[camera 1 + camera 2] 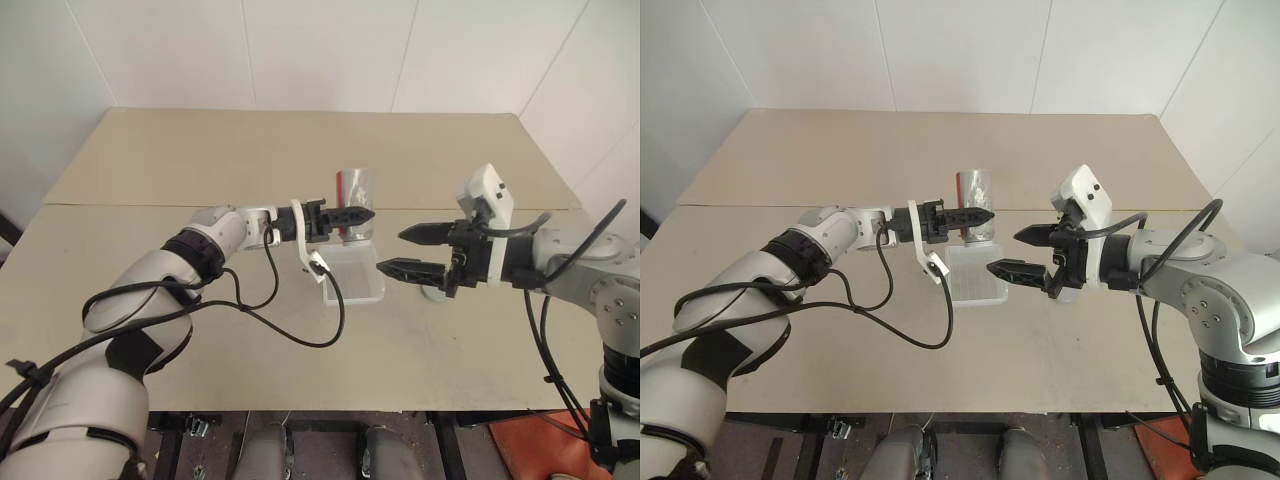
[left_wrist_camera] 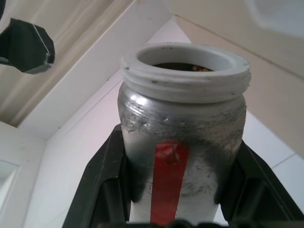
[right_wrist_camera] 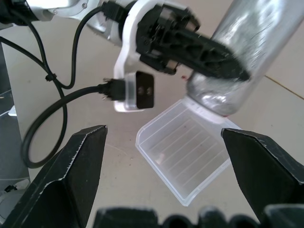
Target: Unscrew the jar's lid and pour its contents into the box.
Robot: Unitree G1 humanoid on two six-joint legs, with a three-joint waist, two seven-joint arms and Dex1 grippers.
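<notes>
Pale walls [image 1: 300,50] behind a wide beige table [image 1: 200,160] with a seam running across. Near the middle, lying on it, the clear ribbed box [image 3: 183,154]. Just above the box, the uncapped jar [image 2: 183,142], mouth tilted down, clamped in the left gripper [image 1: 350,215]. Beside the box, facing it, the right gripper [image 1: 405,250], spread wide, holding nothing.

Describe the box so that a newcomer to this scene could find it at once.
Start from the tan table and go to its middle, where the left claw holds the jar with its open mouth tipped downward. Right under that mouth lies the box, a shallow square tray of translucent white plastic. Its ribbed bottom and rounded corners mark it out; nothing else there is flat and see-through.
</notes>
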